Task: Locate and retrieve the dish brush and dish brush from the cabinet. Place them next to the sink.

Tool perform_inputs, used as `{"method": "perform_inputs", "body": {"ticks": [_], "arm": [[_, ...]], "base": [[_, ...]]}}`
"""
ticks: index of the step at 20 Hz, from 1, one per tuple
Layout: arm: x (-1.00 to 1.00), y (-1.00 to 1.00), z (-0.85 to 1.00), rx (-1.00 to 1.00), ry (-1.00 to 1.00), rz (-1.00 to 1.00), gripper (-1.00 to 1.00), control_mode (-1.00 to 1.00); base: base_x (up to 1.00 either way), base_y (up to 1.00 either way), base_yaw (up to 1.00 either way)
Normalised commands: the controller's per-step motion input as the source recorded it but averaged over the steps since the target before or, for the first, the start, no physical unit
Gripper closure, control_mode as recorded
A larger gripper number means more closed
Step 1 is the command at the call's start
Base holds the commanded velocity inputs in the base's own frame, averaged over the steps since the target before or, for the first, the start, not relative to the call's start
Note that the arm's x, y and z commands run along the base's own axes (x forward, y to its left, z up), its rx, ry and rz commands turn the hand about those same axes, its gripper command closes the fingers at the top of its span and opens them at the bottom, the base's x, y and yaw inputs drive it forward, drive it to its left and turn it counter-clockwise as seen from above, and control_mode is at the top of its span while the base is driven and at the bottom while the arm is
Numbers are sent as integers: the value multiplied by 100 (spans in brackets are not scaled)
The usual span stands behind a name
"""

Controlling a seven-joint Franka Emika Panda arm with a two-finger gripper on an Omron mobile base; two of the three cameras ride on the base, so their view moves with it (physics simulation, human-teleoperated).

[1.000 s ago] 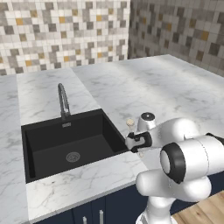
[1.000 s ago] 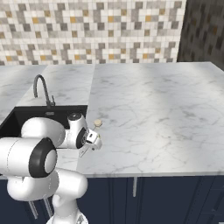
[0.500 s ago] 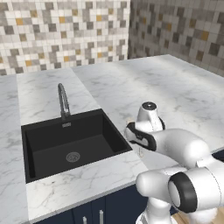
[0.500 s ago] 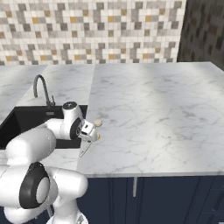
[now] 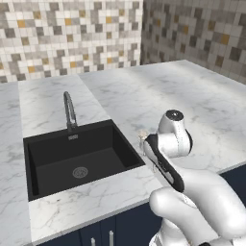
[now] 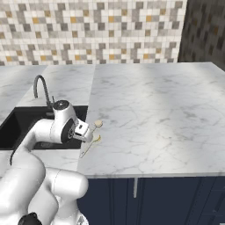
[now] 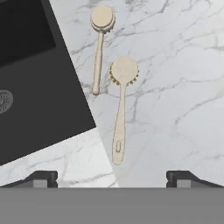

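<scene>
The gripper (image 7: 112, 177) hangs with its jaws wide apart, holding nothing. Directly beneath lies the yellow-bristled brush (image 7: 120, 111), handle toward the gripper; beyond it lies the tan brush (image 7: 99, 46) (roughly parallel), both on the counter (image 7: 175, 87) beside the sink (image 7: 39, 100).

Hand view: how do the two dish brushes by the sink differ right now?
The upper brush is shorter, and its handle end reaches almost to the sink's edge; the lower brush is longer and lies farther out on the marble counter. Yellowish bristles fringe the lower brush's head; the upper brush's head looks all pale tan. Both lie flat, roughly parallel, round heads pointing the same way, free of the gripper.
</scene>
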Motion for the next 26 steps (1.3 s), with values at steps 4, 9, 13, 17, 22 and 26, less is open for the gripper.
{"method": "perform_inputs", "body": {"ticks": [4, 9, 13, 17, 22, 26], "arm": [[-65, 14, 48, 0, -20, 17, -100, -100], [-18, 44, 21, -2, -2, 18, -100, -100], [0, 63, 23, -14, 1, 6, -100, -100], [0, 41, 11, -11, 0, 0, -100, -100], [0, 20, 14, -7, -2, -1, -100, -100], [5, -13, 35, 0, -2, 0, -100, -100]], "base": [[0, 0, 0], [0, 0, 0], [0, 0, 0], [0, 0, 0], [0, 0, 0], [0, 0, 0]]}}
